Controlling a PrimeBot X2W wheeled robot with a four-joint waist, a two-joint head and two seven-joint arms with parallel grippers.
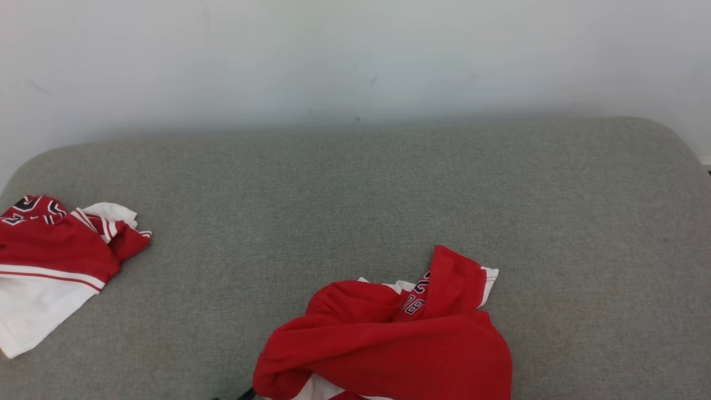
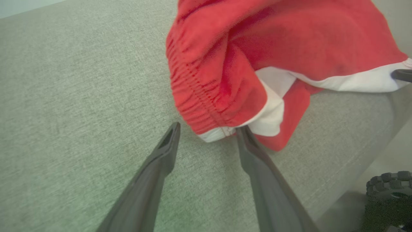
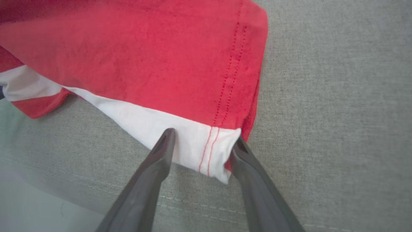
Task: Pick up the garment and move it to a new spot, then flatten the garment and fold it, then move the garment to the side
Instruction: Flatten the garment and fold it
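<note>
Head view, crumpled red garment (image 1: 389, 339) peaking away; left gripper (image 2: 209, 126) agape at waistband (image 2: 190, 96); right gripper (image 3: 203, 137) agape astride white hem (image 3: 193, 151)

two red-and-white garments (image 1: 383, 339) (image 1: 53, 261), one grey sofa (image 1: 355, 194), one white wall (image 1: 355, 55), two hands (image 2: 209, 127) (image 3: 203, 135)

A second red-and-white garment (image 1: 53, 261) is laid crumpled at the left end of the grey cushion (image 1: 355, 189), which is backed by a white wall (image 1: 355, 55).

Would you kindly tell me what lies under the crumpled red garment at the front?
The grey cushion shows around the red garment, and white trim peeks from beneath; anything under its middle is covered.
</note>
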